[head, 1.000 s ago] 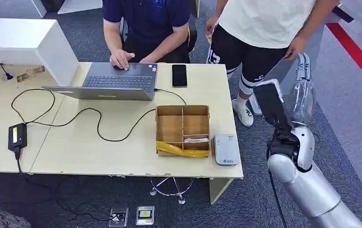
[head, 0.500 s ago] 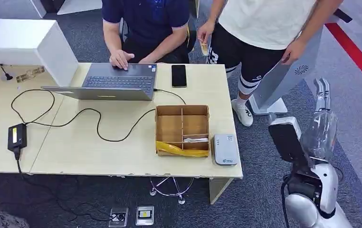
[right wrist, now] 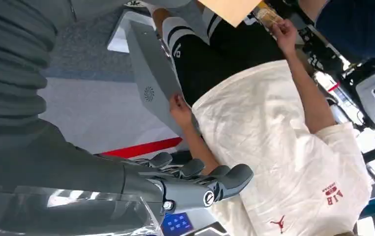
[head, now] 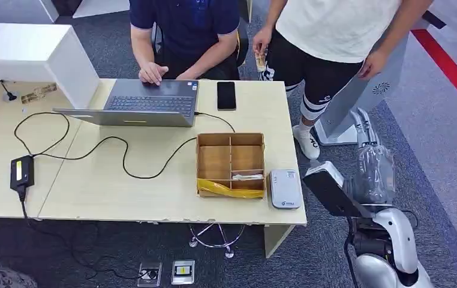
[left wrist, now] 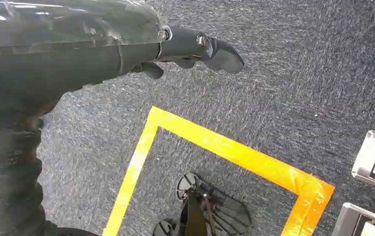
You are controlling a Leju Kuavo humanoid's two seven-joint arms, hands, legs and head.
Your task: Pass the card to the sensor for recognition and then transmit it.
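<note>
Beside the pale wooden tabletop, the right robot hand hangs empty, fingers apart; it risks striking the standing person when reaching for the small white card sensor.

Pale beige wooden table. Grey open laptop, black slab phone. Brown partitioned cardboard box, yellow tape band across its front. White-grey card sensor. Black cable and black power brick. Dark blue-grey carpet floor, marked with a yellow taped corner and a red stripe. Silver-and-grey right hand; dark grey left hand.
</note>
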